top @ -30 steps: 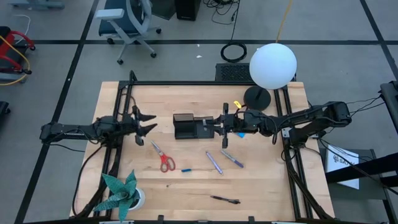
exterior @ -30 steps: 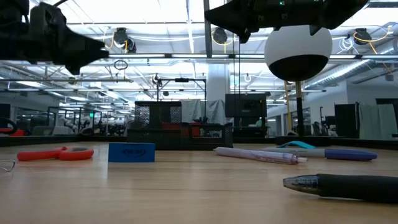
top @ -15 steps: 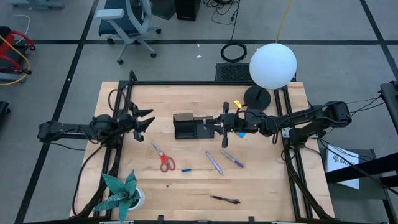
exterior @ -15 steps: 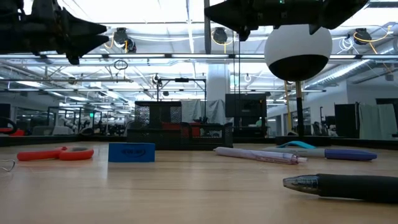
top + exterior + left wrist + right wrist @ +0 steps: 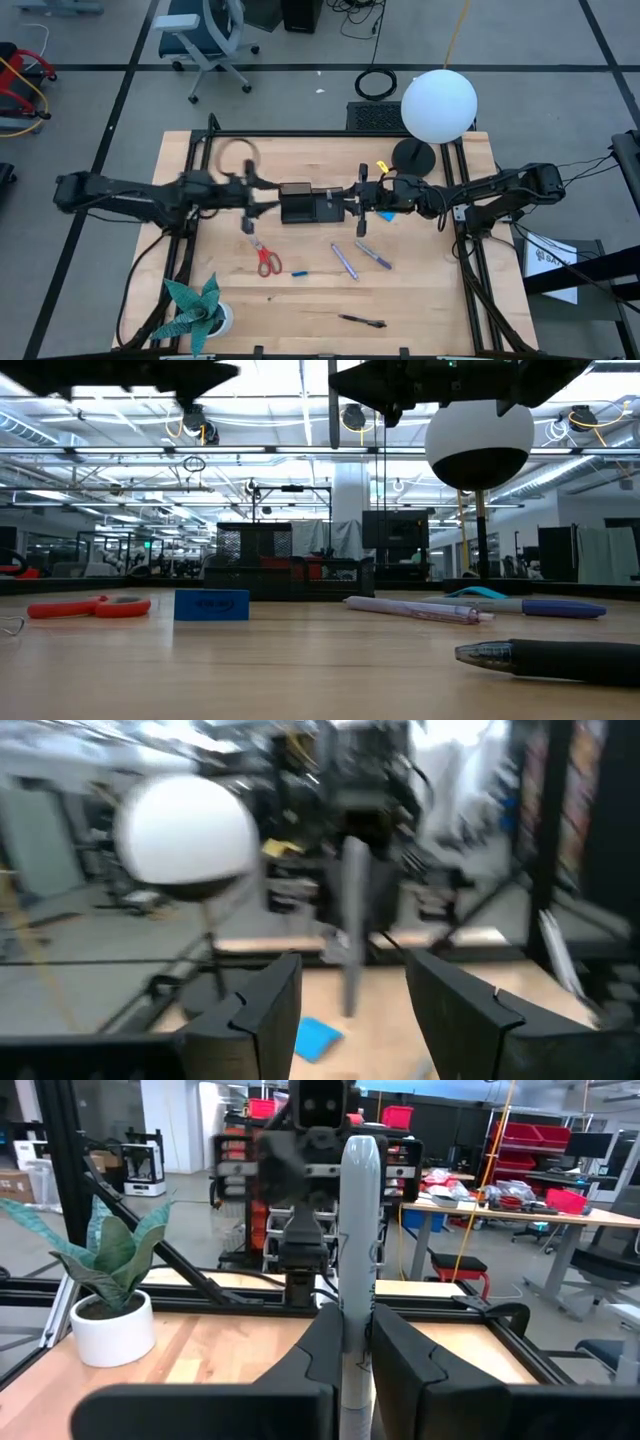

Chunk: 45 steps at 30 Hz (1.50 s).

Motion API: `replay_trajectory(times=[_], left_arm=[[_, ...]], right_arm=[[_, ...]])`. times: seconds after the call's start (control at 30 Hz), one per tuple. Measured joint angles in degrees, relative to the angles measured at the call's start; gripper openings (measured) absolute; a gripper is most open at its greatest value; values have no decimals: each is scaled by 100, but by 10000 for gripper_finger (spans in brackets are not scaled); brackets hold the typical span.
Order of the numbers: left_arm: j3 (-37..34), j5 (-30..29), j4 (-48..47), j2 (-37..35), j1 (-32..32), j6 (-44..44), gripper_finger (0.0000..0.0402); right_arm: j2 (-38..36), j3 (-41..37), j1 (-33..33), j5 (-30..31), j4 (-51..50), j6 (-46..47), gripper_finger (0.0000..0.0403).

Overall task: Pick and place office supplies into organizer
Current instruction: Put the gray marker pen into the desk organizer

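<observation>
Centre frame in the high view, the black organizer [image 5: 302,203] sits mid-table, and the right gripper [image 5: 362,198] hangs just beside its right end, fingers pressed tight on a silver pen [image 5: 357,1270] standing upright between them. In the right wrist view that pen rises straight up from the pinch, slim, stiff and smooth, so it looks light but liable to slip or swing if the grip loosens; it looks best held near its middle.

On the left of centre, the left gripper [image 5: 250,200] is a blur close to the organizer's left end. In its wrist view the two dark fingers [image 5: 262,1010] stand spread with nothing between them.

Below the organizer lie the red-handled scissors [image 5: 263,254], heavier, hard-edged, best taken across the blades near the pivot. Right of them rest a purple pen [image 5: 345,262] and a blue pen [image 5: 372,255], well apart from the tray. A dark pen [image 5: 362,321] lies near the bottom edge. The blue notepad [image 5: 385,214] peeks out under the right arm. Smallest, a tiny blue piece [image 5: 299,272] beside the scissors.

Room: both grippers flank the tray closely, so the space over it looks tight; the lower half of the table looks open.
</observation>
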Motion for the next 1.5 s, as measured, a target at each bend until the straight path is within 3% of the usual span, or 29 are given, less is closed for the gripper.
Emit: replay_trajectory(times=[0.23,0.4,0.7,1.13,1.23,1.5], left_arm=[[1086,-127,-2,1603,-3,417,189],[1663,0,15,2127,110,537,189],[1858,475,-9,2196,107,507,189],[1842,476,531,2558,92,262,189],[1863,482,1008,2761,93,210,189],[1930,467,1033,2962,102,155,189]], right_arm=[[0,0,15,-182,1,26,25],[0,0,13,-295,26,126,25],[0,0,13,-295,37,109,25],[0,4,13,-297,48,57,25],[0,4,13,-297,47,44,25],[0,4,13,-299,59,0,25]])
